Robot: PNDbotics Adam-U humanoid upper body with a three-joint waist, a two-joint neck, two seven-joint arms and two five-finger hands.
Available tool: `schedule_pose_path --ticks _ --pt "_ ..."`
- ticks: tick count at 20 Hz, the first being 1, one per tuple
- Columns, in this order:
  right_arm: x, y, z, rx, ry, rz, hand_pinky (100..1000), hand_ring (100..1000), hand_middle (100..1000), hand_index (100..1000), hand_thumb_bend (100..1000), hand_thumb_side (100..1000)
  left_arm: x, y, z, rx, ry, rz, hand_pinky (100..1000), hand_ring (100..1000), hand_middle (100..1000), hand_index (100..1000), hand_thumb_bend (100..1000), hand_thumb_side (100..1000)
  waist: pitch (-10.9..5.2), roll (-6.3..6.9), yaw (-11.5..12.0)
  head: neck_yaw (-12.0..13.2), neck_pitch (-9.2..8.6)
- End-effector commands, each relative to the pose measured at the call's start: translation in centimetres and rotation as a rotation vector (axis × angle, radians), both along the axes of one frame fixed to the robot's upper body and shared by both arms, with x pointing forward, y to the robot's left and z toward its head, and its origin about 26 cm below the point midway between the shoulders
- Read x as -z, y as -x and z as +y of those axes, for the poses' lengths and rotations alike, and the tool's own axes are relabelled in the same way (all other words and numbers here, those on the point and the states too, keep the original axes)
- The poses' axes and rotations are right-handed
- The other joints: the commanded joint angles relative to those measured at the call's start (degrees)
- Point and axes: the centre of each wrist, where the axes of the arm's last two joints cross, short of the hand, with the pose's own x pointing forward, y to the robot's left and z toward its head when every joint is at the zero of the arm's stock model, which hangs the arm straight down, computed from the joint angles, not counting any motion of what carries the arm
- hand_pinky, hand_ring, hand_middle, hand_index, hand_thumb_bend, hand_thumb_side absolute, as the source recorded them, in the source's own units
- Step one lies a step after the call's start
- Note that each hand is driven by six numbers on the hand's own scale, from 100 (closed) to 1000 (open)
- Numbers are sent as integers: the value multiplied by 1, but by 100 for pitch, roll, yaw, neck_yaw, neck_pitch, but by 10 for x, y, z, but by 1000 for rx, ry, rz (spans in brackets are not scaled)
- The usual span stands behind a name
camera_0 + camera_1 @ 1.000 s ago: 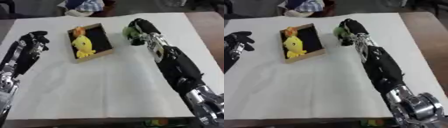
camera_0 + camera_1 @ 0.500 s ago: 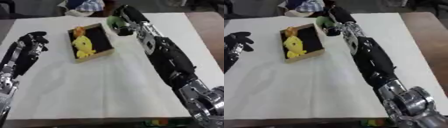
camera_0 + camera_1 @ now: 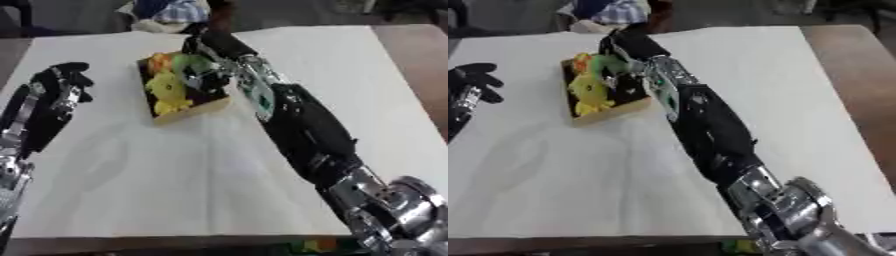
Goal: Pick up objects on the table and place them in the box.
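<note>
A shallow wooden box (image 3: 194, 108) with a dark inside lies at the back left of the white table. In it lie a yellow toy (image 3: 166, 91) and an orange one. My right hand (image 3: 213, 46) reaches over the box from the right, fingers curled round a green toy (image 3: 192, 64) held just above the box's middle. My left hand (image 3: 59, 84) rests open at the left, away from the box, fingers pointing right.
A white cloth (image 3: 219, 170) covers the table, whose brown edge (image 3: 416, 55) shows at the right. A bundle of blue and white cloth (image 3: 171, 11) lies beyond the far edge, just behind the box.
My right hand has carried the green toy leftward, from the table right of the box to above the box's inside. The left hand has stayed where it was.
</note>
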Motion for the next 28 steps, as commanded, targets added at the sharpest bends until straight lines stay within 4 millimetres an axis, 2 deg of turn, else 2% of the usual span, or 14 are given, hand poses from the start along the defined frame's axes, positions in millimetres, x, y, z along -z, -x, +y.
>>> schedule_pose_path --ticks 1,2,3,4,6,9,12,13,14,15,16,20,25,28 --pt "-12 -1 2 24 56 -61 799 796 821 911 100 210 -10 0 0 10 -6 -29 636 555 601 827 100 838 -152 -51 4 -15 -14" --pt "-10 -1 0 43 63 -69 802 801 827 914 100 228 -9 0 0 10 -6 -29 636 555 601 827 100 838 -151 -52 1 -12 -14" --pt "-9 -2 -2 65 63 -76 831 840 863 936 172 395 -9 0 0 8 -6 -28 636 555 601 827 100 839 -151 -53 -6 -9 -14" --pt "-9 -3 -5 84 61 -84 850 865 883 948 214 487 -9 0 0 7 -6 -27 637 555 601 827 100 838 -152 -54 -12 -5 -14" --pt "-10 -4 -9 112 52 -100 880 907 914 962 252 580 -8 1 1 5 -6 -25 639 556 602 827 100 839 -155 -57 -31 0 -14" --pt "-17 -6 -14 129 25 -128 890 916 921 966 241 583 -7 1 1 4 -4 -22 639 556 602 827 100 841 -158 -58 -55 10 -14" --pt "-32 -7 -22 136 -51 -169 881 894 900 958 186 538 -6 1 2 0 -3 -19 639 556 601 827 100 841 -158 -56 -82 29 -14" --pt "-39 -7 -27 139 -97 -184 870 871 878 950 109 474 -5 1 2 -3 -2 -18 638 555 601 827 100 841 -157 -56 -93 46 -14" --pt "-45 -7 -33 142 -148 -197 868 867 874 948 100 462 -5 1 3 -6 0 -18 638 555 601 826 100 842 -155 -56 -104 62 -14" --pt "-52 -6 -39 145 -203 -210 852 837 849 938 100 381 -4 2 4 -10 2 -17 638 555 600 826 100 842 -154 -60 -119 81 -14" --pt "-59 -5 -47 145 -268 -223 845 825 839 934 100 362 -3 2 4 -15 3 -16 638 555 600 825 100 843 -152 -66 -136 98 -14" --pt "-68 9 -75 117 -554 -182 812 768 773 909 100 426 0 3 6 -32 16 -11 637 555 597 823 100 845 -134 -99 -212 186 -14" --pt "-55 35 -102 64 -829 -70 798 730 739 899 100 548 5 5 5 -46 49 -11 634 553 593 820 100 843 -94 -108 -289 290 -14" --pt "-43 54 -119 45 -924 -43 796 705 711 869 100 576 8 6 4 -51 73 -16 634 552 592 820 100 846 -64 -102 -339 330 -14"
